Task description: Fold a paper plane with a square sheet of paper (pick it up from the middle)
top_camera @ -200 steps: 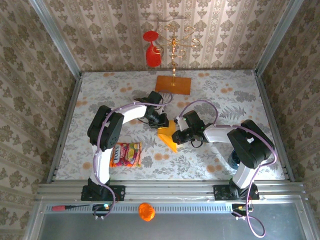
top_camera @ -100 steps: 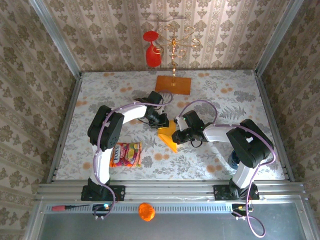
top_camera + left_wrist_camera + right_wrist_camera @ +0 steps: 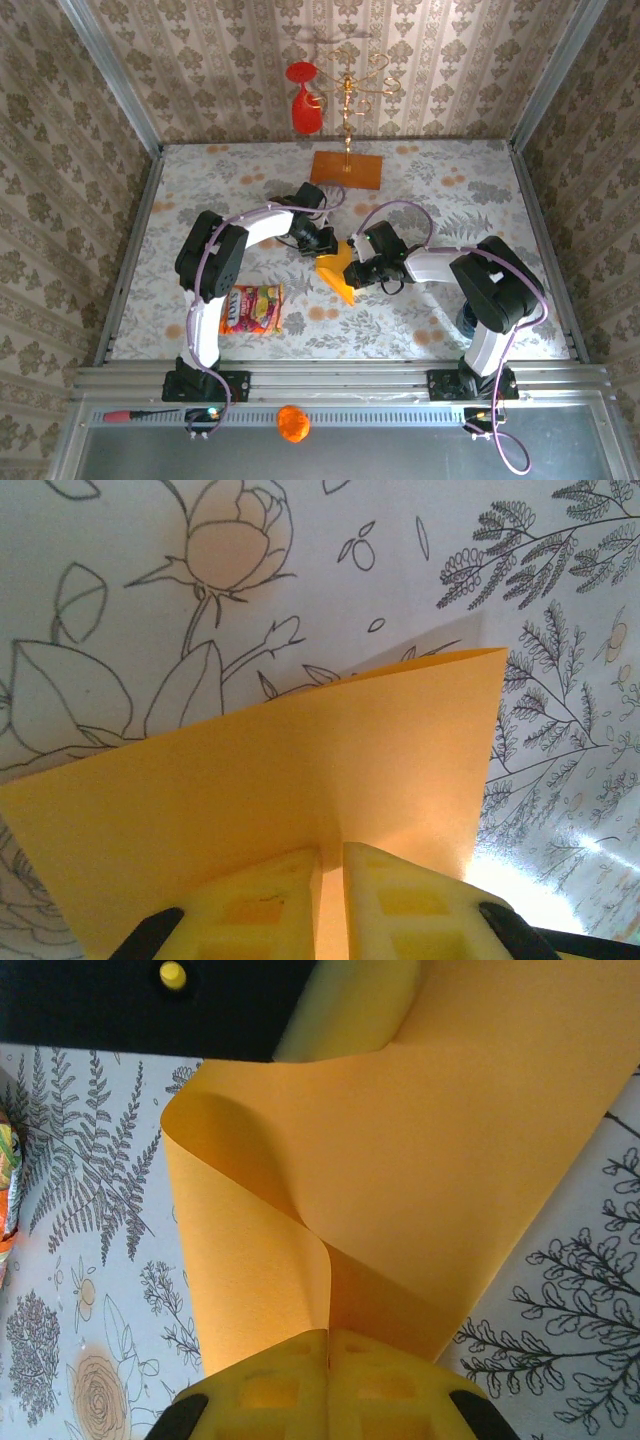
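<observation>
The square sheet of paper (image 3: pixel 338 277) sits mid-frame in the top view, loosely curled. The left gripper (image 3: pixel 332 855) is slightly open over the paper and the right gripper (image 3: pixel 328 1342) is clamped tight on a curled layer. I'd line up the edges before creasing, no tugging. The left arm (image 3: pixel 255 222) and right arm (image 3: pixel 435 265) bend inward, wrists nearly meeting.
</observation>
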You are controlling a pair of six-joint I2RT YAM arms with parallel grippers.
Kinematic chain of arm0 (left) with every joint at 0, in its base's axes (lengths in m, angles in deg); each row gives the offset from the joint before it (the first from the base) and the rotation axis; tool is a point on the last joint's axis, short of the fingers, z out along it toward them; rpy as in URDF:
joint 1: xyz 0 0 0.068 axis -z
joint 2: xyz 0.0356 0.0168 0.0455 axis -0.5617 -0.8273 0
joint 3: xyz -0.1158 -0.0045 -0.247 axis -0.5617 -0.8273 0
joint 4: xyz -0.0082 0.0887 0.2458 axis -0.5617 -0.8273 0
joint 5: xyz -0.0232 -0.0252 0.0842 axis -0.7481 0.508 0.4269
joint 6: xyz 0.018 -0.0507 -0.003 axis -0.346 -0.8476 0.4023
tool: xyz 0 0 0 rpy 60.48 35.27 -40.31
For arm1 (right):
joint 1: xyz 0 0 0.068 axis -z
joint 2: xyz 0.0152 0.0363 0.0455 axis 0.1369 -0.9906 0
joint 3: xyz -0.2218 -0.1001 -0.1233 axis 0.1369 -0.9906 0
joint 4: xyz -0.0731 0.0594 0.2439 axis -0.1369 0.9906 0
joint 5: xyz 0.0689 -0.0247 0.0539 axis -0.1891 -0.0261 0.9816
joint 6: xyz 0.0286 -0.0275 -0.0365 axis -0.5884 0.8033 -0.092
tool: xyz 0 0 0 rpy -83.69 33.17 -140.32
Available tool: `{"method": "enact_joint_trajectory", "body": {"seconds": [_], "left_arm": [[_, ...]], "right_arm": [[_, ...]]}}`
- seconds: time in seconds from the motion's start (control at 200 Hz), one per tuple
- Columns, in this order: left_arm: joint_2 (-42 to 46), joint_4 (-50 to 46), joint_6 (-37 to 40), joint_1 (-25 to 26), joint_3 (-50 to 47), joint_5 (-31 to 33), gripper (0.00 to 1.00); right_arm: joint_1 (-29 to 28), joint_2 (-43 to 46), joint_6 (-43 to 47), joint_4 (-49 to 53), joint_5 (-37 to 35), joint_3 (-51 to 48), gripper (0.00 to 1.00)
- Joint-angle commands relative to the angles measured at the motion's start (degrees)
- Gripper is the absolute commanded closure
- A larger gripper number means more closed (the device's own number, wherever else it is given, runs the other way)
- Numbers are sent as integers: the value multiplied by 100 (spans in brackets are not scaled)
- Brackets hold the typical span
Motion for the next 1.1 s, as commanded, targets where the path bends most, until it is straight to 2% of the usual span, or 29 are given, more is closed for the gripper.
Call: {"method": "enact_joint_trajectory", "body": {"seconds": [0.0,0.375,0.615,0.705,0.87,1.095], "left_arm": [[-150,-134,83,55,-139,6,84],[-52,-169,74,40,-95,74,84],[856,16,-182,-162,-278,554,78],[1156,190,-417,-182,-534,608,78],[1484,780,-1077,-9,-1250,313,78],[1789,1326,-1947,305,-1856,227,82]], "right_arm": [[11,-176,109,132,-89,131,99],[11,-280,137,357,-157,176,99],[11,-193,190,561,-221,200,99],[11,-199,190,599,-229,244,99],[11,-247,172,696,-237,317,99],[11,-263,169,746,-288,332,99]]}}
